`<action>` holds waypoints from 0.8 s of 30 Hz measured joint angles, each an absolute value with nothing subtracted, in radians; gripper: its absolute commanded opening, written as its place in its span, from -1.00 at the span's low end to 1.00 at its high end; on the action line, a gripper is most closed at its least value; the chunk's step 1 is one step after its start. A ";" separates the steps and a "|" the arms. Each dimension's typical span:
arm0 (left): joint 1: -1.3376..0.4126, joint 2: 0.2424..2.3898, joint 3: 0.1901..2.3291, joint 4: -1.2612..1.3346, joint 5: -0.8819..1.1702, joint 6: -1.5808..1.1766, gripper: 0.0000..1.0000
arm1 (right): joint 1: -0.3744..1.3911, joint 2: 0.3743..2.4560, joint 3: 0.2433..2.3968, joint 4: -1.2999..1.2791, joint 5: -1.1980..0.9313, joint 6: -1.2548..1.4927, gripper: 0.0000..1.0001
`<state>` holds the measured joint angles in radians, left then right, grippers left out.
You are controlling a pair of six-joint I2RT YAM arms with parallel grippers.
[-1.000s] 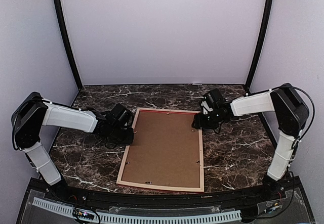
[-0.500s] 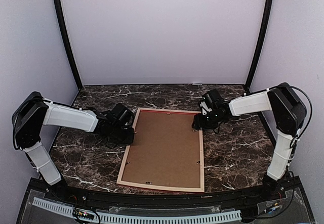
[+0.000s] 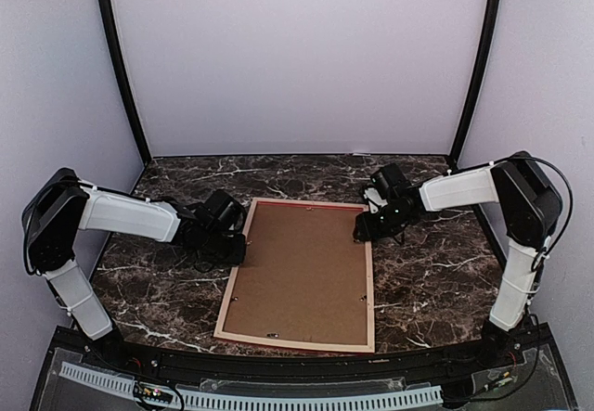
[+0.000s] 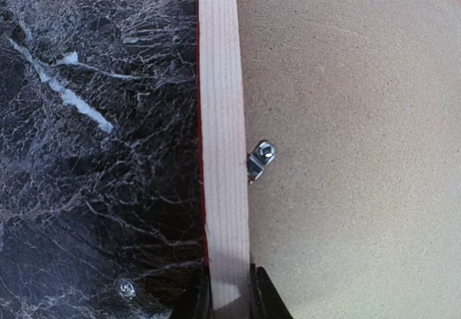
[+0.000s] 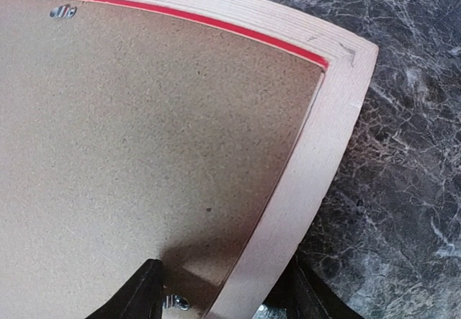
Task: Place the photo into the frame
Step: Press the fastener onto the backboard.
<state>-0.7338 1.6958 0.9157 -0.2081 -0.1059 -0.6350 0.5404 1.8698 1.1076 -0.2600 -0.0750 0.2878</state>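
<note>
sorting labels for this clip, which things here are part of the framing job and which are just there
Job: frame, face down; backing board inside it; metal clip on the board; photo not in view.
Just there: marble table; plain walls.

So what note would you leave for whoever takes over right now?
The left gripper is shut on the left rail of the thin red-fronted, pale-wood picture frame.
The right gripper is open, astride the right rail near the far corner.
The frame lies face down on the dark marble table, plain brown backing board seated inside.
Done: board in place; the photo is not in view, perhaps underneath.
Left: probably confirm the photo is in, check the small metal tabs.
</note>
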 measured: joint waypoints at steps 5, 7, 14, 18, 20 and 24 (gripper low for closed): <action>-0.735 1.696 0.916 -0.208 -0.106 -0.635 -0.77 | 0.540 1.870 1.124 -0.303 -0.078 0.246 0.15; -0.736 1.696 0.916 -0.208 -0.106 -0.635 -0.77 | 0.540 1.870 1.131 -0.322 -0.079 0.229 0.15; -0.736 1.696 0.916 -0.208 -0.106 -0.635 -0.77 | 0.537 1.870 1.148 -0.374 -0.086 0.181 0.16; -0.736 1.696 0.916 -0.208 -0.107 -0.635 -0.77 | 0.525 1.870 1.149 -0.389 -0.102 0.163 0.15; -0.736 1.696 0.916 -0.208 -0.107 -0.635 -0.77 | 0.518 1.870 1.150 -0.396 -0.113 0.156 0.12; -0.736 1.696 0.916 -0.207 -0.105 -0.635 -0.77 | 0.509 1.870 1.150 -0.402 -0.136 0.149 0.04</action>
<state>-0.7361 1.6958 0.9157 -0.2073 -0.1055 -0.6350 0.5095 1.8698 1.1500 -0.4023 -0.1356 0.1490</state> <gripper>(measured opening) 0.171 0.546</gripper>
